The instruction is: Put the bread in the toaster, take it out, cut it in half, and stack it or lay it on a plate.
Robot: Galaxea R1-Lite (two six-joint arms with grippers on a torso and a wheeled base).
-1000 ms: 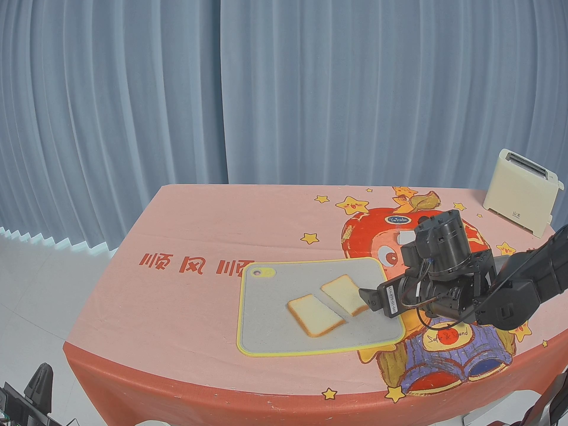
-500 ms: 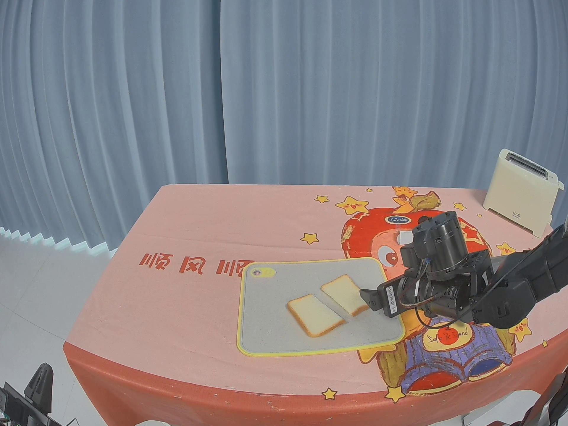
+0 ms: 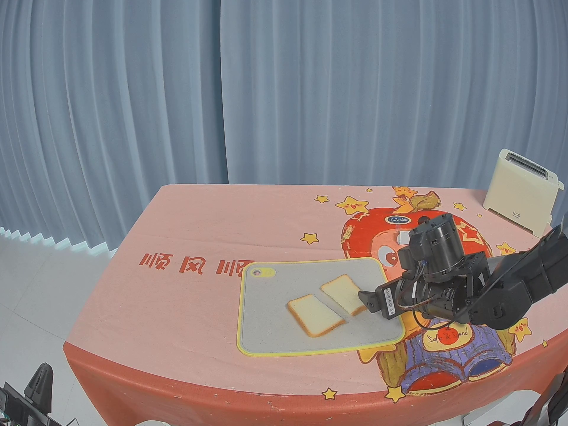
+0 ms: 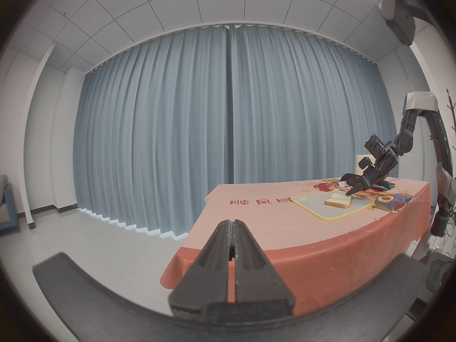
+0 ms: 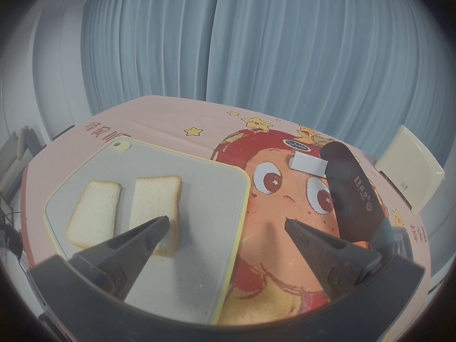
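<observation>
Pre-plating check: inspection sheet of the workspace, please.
Surface: table under pink cartoon-print cloth, lying flat.
Job's things: two pale bread halves lie side by side, slightly apart, on the grey yellow-rimmed cutting board; cream slot toaster stands upright at the far right corner; black-bladed knife lies on the cloth to the right of the board.
Clutter: small white rectangular tag beside the knife tip.
Grippers: right gripper open, at the board's right edge; left gripper shut, low, off the table.
Cables: black cables looped at the right wrist.
Surroundings: blue-grey pleated curtain.
</observation>
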